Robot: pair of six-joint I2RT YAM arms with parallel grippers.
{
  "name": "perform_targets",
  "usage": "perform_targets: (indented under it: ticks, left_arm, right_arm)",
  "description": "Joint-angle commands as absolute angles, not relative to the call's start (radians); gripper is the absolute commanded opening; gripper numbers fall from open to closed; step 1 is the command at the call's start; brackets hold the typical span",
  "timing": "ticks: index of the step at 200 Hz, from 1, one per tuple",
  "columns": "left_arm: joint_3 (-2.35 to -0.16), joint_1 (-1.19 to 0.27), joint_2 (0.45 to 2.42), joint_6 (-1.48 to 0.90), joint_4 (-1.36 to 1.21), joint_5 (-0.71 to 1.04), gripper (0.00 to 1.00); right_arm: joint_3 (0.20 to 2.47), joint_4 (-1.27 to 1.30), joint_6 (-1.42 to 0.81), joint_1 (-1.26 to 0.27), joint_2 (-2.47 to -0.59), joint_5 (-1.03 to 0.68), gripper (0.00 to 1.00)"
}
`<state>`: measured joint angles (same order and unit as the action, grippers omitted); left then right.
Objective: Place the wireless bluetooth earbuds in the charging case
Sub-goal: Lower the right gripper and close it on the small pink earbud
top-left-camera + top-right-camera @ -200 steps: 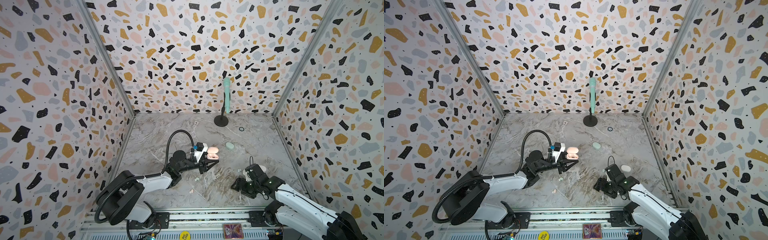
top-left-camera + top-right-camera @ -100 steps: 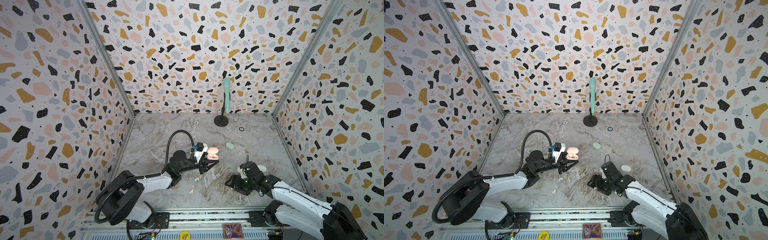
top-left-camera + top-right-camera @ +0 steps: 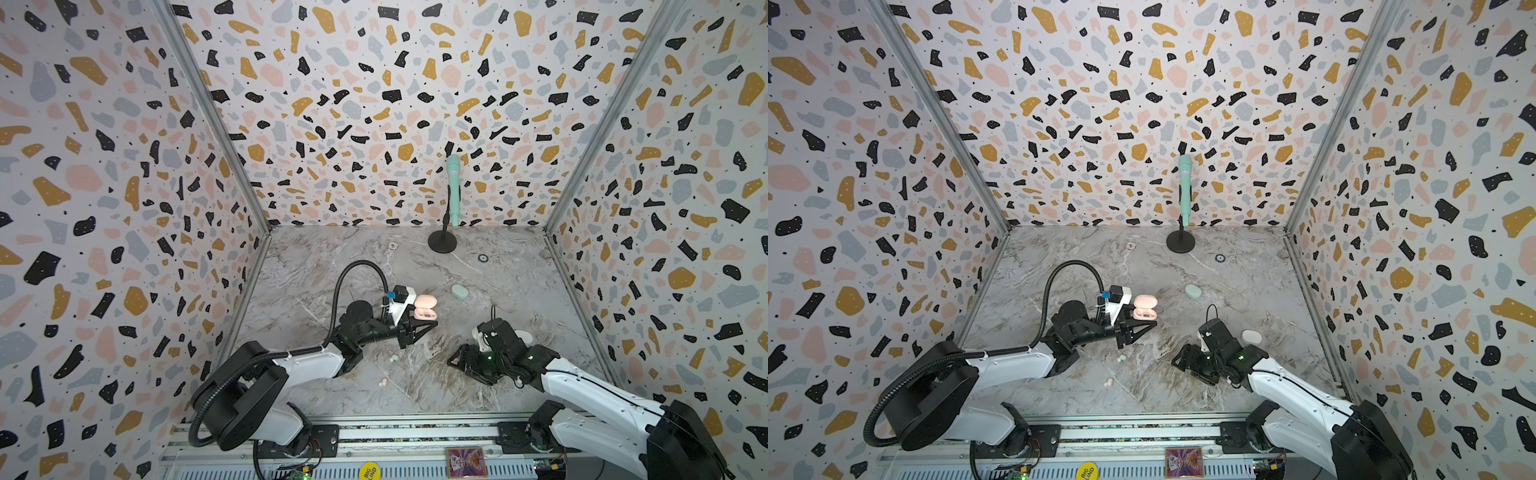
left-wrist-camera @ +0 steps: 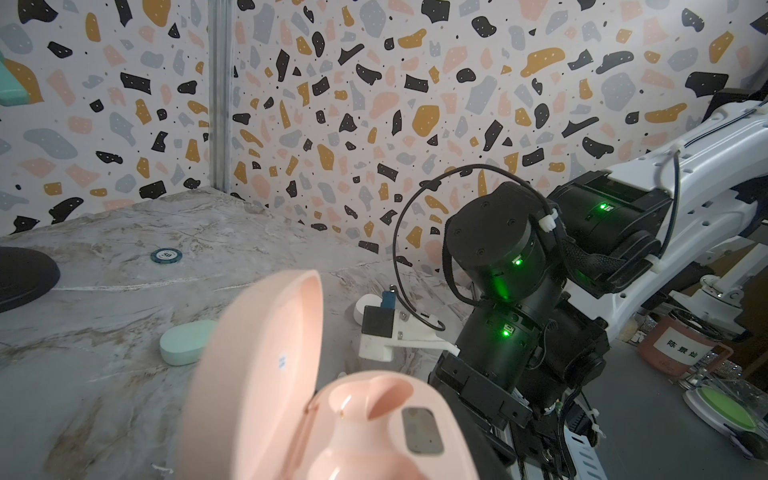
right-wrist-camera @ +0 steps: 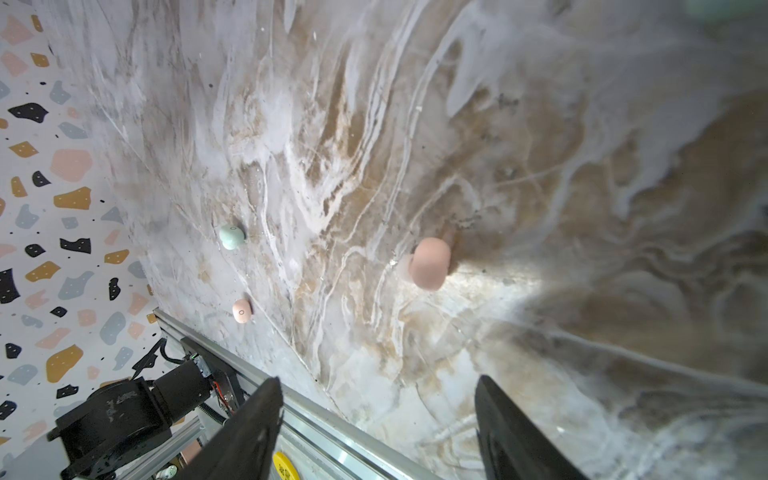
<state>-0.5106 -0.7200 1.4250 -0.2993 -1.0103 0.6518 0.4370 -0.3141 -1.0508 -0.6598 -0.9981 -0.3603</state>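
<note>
- desk (image 3: 316,282): marble top, walled on three sides.
- left gripper (image 3: 432,325): jaws part open, tip right at the near edge of the open pink case (image 3: 424,309), mid-desk. It grips the case.
- right gripper (image 5: 378,380): jaws wide, nothing between them, low over the front right of the desk.
- mint case (image 3: 459,291): closed, behind the pink case, toward the back edge.
- white case (image 3: 1251,336): just beside the right arm.
- near pink earbud (image 5: 430,269): on the desk, just ahead of the right gripper.
- mint earbud (image 5: 231,237) and far pink earbud (image 5: 242,310): toward the front edge, the pink one nearer it.
</note>
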Motion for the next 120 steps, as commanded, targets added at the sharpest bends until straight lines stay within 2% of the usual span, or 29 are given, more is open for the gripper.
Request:
perform_targets:
  ticks: [1, 79, 120]
  left_arm:
    - [-0.502, -0.715, 1.4, -0.28, -1.05, 0.657, 0.13]
    - [-0.488, -0.711, 1.386, -0.281, -1.05, 0.648, 0.13]
    - [-0.458, -0.7, 1.347, -0.284, -1.04, 0.634, 0.13]
  right_arm:
    - [0.454, -0.331, -1.054, -0.663, -1.017, -0.323, 0.73]
    - [0.485, -0.196, -1.002, -0.664, -1.202, -0.305, 0.72]
    - [0.534, -0.177, -0.972, -0.667, -1.279, -0.302, 0.66]
